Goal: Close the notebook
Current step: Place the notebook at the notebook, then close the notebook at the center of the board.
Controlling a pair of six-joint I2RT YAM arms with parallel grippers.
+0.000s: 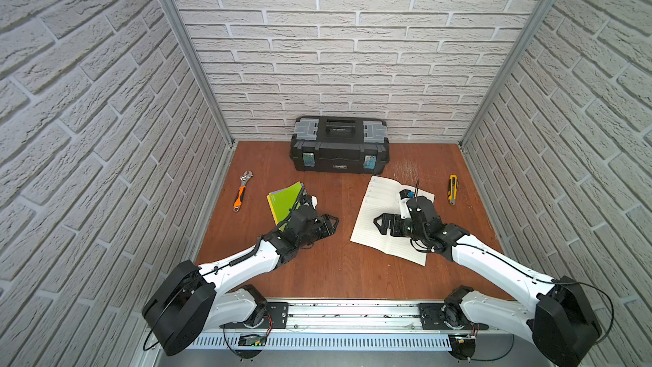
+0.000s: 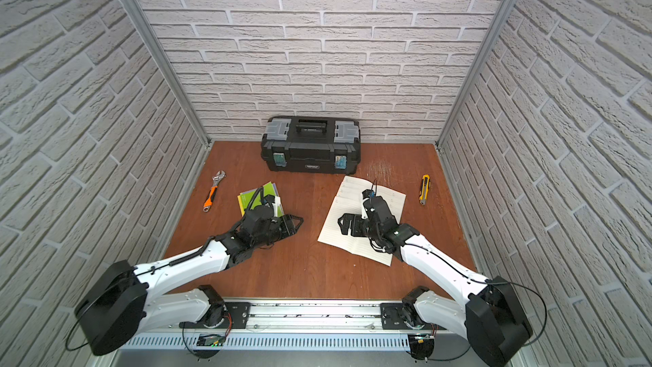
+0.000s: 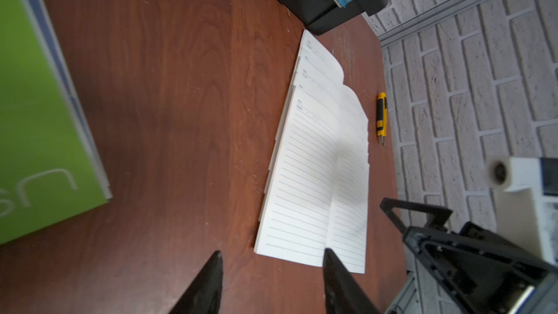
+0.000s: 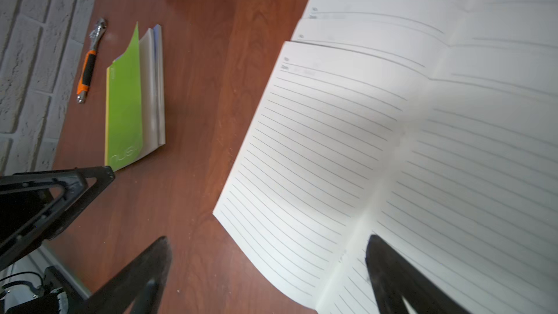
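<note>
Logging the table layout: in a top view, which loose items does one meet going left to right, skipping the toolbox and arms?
Wrench → green notebook → open lined notebook → yellow utility knife.

Open notebook [image 1: 377,203] showed white pages ruled in thin grey lines; second notebook [image 1: 282,203] had a lime-green cover. Wrench [image 1: 242,190] was silver with an orange-and-black handle, utility knife [image 1: 452,189] yellow and black, toolbox [image 1: 339,157] black with grey lid panels and blue latches. Table [image 1: 328,270] was reddish-brown wood grain; walls [image 1: 335,65] bore a white brick pattern.
</note>
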